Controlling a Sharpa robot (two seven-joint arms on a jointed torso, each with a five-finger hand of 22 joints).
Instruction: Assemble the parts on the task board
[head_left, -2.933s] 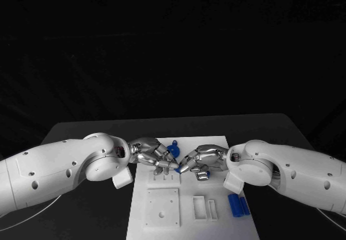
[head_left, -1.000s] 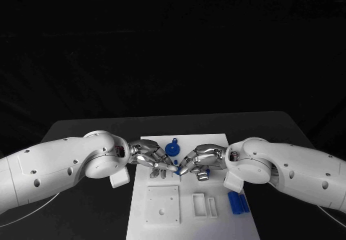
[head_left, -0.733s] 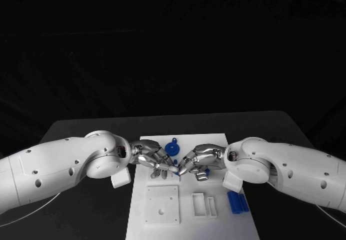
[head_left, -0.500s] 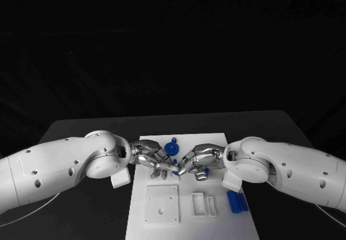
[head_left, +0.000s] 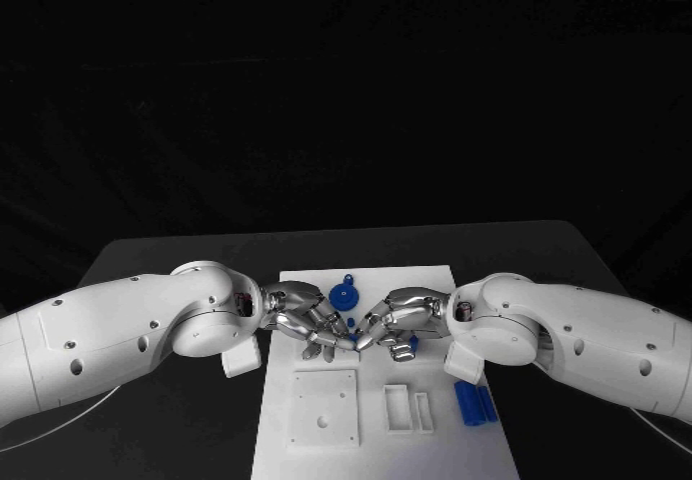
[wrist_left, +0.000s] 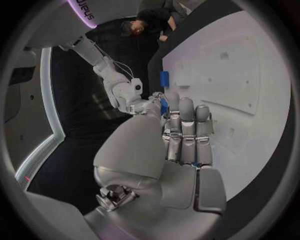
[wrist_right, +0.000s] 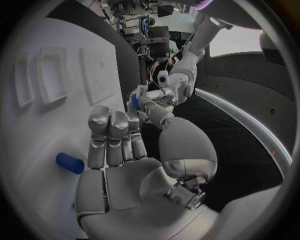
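Note:
The white task board lies in the middle of the table. My left hand and right hand meet fingertip to fingertip above its far half. Between them they pinch a small blue part. That small blue part sits by my left hand, against the right hand's fingers. From the other wrist, the small blue part shows past my right hand. A round blue part lies just beyond the hands.
A short blue cylinder lies on the board under my right hand. Two blue cylinders lie at the board's near right, beside two rectangular slots and a square recess. Black table surrounds the board.
Both hands have stayed fingertip to fingertip on the small blue part and have edged slightly toward the near side of the board. The other parts have not moved.

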